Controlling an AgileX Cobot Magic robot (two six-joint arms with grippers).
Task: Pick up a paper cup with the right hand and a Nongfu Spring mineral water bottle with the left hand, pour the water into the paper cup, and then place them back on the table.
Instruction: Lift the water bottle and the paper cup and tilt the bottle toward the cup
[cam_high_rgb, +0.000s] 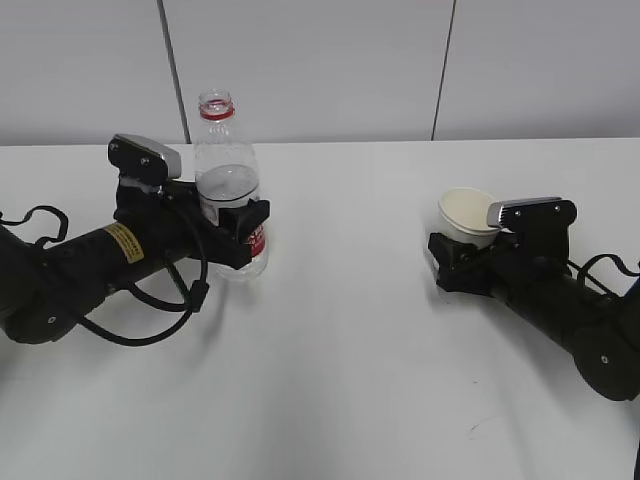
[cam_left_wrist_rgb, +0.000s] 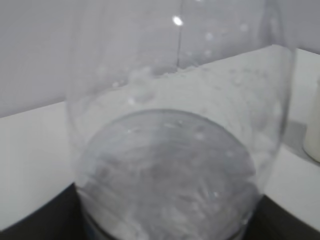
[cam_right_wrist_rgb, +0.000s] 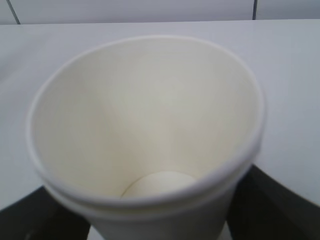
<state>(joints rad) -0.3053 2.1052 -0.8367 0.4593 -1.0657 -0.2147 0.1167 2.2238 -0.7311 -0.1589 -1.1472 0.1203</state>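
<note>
Nearest the exterior camera lies bare white tabletop (cam_high_rgb: 330, 390), with both arms reaching in from the sides. At left, the left hand (cam_high_rgb: 100, 265) carries a yellow sticker, and its pincer (cam_high_rgb: 235, 232) is closed around the labelled lower body of the bottle (cam_high_rgb: 226, 165). The bottle stands upright with no cap visible above its red neck ring; its base looks to be at or just above the tabletop, which of the two cannot be told. The left wrist view shows clear plastic filling the picture, with a water surface partway up. At right, the right hand (cam_high_rgb: 560, 300) has its pincer (cam_high_rgb: 462, 262) shut on the lower wall of the cup (cam_high_rgb: 468, 215), which leans slightly and shows an open mouth. The right wrist view looks down into the cup (cam_right_wrist_rgb: 145, 125), which is empty and dry, with dark pincer fingers (cam_right_wrist_rgb: 280, 205) at either side. Bottle and cup are well apart.

Judged step: both grasps are made and lifting and bringing together comes next. To do it well, both should rise straight, the cup should be levelled before any pouring, and the bottle mouth should come just over the cup rim. Tilting should be slow, since an uncapped bottle may surge. Light pressure on the cup avoids crushing its thin wall.
</note>
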